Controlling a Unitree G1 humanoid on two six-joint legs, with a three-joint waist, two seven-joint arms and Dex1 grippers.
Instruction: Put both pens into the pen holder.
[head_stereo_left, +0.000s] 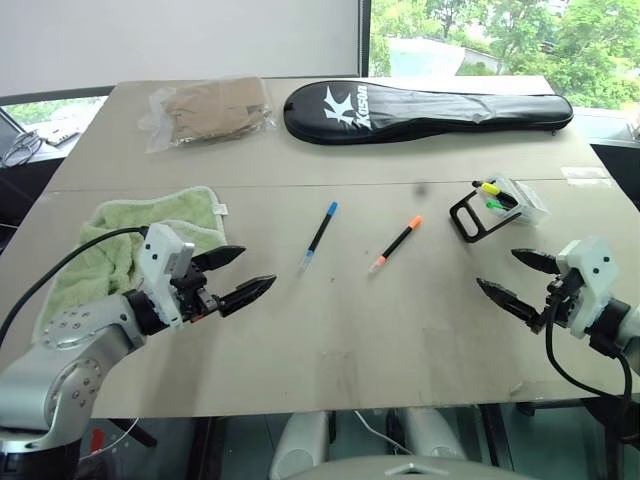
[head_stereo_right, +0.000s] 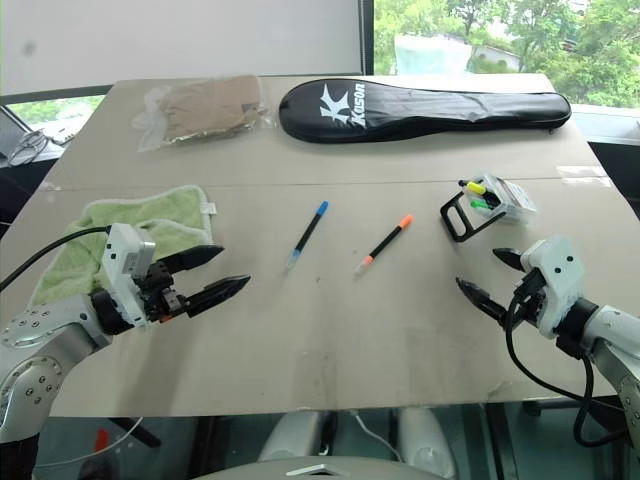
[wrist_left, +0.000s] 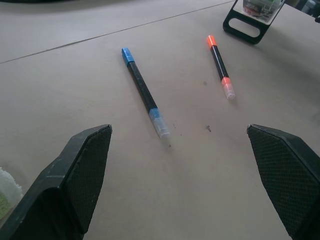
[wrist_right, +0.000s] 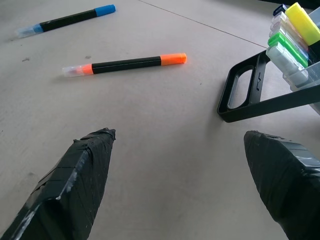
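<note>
On the bare tabletop (wrist_left: 75, 85), the blue-capped pen (wrist_left: 144, 93) and the orange-capped pen (wrist_left: 219, 66) were laid apart from each other, roughly parallel. Beyond the orange-capped pen, the black frame of the pen holder (wrist_left: 245, 27) was seen at the edge. The left gripper (wrist_left: 187, 175) was held wide open, its fingers (wrist_left: 82, 170) empty.

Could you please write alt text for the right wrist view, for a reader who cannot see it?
An orange pen and a blue pen lie apart on a tan table, beyond the open right gripper. Nearby, the pen holder lies tipped, with yellow and green markers inside.
</note>
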